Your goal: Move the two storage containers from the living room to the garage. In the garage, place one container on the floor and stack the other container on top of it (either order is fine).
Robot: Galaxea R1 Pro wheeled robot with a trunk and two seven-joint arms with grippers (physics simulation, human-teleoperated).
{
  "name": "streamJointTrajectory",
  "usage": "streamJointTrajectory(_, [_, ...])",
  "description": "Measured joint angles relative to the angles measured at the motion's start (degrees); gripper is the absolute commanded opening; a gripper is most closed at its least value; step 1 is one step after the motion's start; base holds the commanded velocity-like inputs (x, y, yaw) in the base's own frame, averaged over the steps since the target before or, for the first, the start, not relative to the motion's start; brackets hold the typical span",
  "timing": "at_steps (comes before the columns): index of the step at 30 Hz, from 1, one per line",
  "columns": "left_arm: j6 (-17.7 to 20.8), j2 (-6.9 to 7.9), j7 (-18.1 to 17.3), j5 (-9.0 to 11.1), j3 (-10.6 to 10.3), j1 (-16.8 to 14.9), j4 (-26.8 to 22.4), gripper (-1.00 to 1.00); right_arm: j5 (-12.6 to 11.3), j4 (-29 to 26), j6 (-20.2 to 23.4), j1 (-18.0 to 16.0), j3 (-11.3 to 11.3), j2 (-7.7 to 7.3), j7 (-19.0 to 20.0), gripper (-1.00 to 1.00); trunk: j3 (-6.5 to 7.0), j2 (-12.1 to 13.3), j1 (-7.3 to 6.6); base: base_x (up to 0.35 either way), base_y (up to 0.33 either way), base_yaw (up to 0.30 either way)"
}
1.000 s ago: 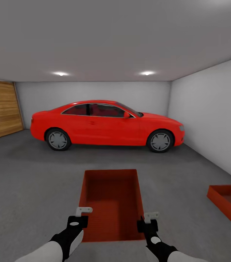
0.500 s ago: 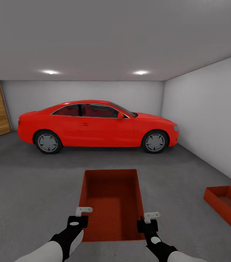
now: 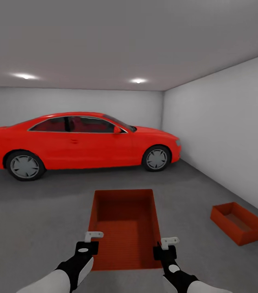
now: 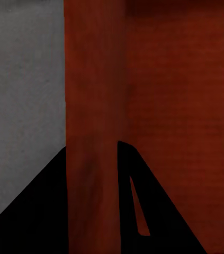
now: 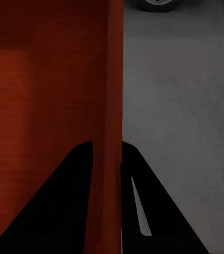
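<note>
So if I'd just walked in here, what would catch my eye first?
Probably the glossy red car, parked side-on against the grey-white back wall. Next, the orange-red open-top box held out front, the left gripper and right gripper each clamped on a side wall. An identical box sits on the concrete floor by the right-hand wall.

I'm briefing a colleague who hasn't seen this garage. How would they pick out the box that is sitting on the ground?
Find the red car at the far end, then follow the white side wall toward the camera. Near that wall's foot, a small orange-red open-top box sits on the grey concrete floor. Unlike its twin, the held box gripped between the left gripper and right gripper, nothing touches it.
</note>
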Motion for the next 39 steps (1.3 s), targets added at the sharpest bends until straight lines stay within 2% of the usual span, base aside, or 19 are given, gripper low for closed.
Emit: streamJointTrajectory(39, [0.0,0.02,0.0,0.1,-0.1,0.0,0.0,-1.0,-0.1,0.0,0.0,0.0,0.0,0.01,0.0,-1.0,-0.02,0.0,0.0,0.308,0.19,-0.285])
